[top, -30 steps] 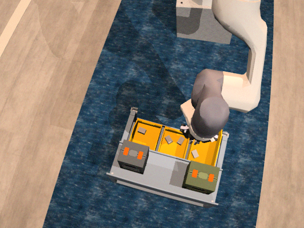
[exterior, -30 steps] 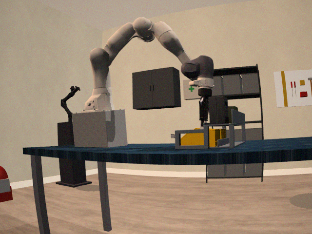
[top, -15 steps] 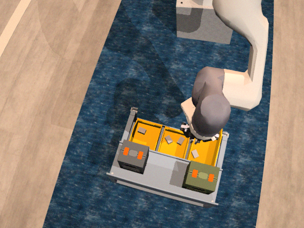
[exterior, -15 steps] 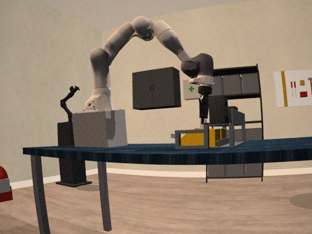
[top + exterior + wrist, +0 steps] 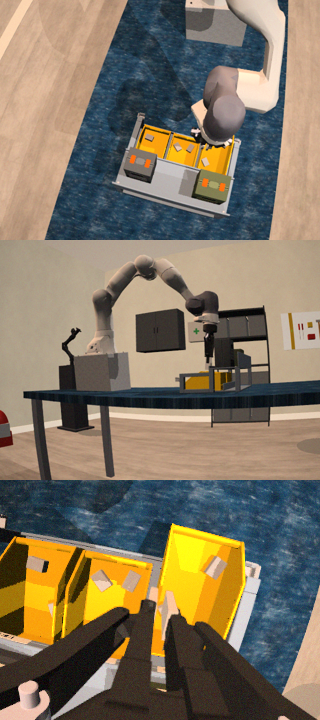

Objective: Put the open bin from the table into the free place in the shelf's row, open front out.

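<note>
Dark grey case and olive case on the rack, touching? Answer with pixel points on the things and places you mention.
Apart. The top view shows a wide gap between the dark grey case [image 5: 140, 164] [image 5: 223, 352] and the olive case [image 5: 212, 188] [image 5: 238, 355].
</note>
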Robot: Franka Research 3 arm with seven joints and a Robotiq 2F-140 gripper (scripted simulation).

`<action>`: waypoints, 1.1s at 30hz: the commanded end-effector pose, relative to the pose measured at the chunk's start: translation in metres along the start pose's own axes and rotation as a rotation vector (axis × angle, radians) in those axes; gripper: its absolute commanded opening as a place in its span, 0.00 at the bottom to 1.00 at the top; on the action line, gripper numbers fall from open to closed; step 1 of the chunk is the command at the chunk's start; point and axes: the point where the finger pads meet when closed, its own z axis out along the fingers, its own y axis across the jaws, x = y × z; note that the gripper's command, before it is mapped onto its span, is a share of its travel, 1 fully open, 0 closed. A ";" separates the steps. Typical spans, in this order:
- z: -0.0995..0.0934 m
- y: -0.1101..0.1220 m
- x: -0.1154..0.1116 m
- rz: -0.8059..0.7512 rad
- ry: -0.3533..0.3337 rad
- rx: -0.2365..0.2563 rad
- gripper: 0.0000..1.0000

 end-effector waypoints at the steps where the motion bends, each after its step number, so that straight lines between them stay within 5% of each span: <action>1: -0.005 -0.002 0.003 0.004 0.006 0.005 0.06; 33: -0.051 -0.002 0.008 0.004 0.006 0.005 0.06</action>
